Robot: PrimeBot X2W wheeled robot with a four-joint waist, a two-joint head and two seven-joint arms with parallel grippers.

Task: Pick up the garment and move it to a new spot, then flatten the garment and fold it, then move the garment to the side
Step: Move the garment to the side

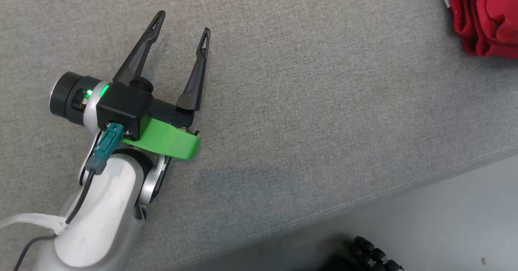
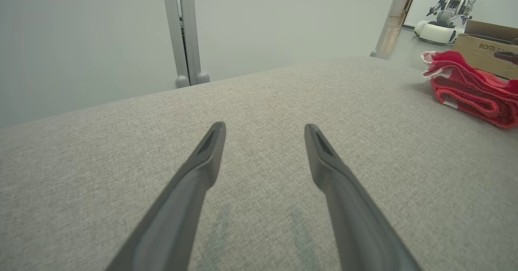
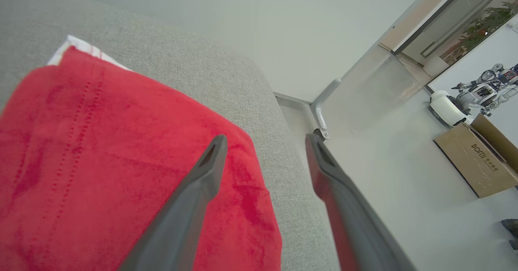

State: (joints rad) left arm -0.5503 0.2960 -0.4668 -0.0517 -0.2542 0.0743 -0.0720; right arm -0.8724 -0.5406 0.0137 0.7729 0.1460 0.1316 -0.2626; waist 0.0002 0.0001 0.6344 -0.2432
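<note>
The garment is red and folded into a thick bundle, lying at the far right of the grey cushioned surface. From the left wrist it shows as stacked red layers with white trim. My left gripper hovers open over bare fabric at the left, well away from the garment, its fingers spread wide. My right gripper stands open just above the garment's flat red top, near the cushion's corner, with nothing between its fingers.
The cushion's front edge runs diagonally at the lower right, with pale floor beyond it. A cardboard box and another robot stand on the floor past the corner. A metal post rises behind the cushion.
</note>
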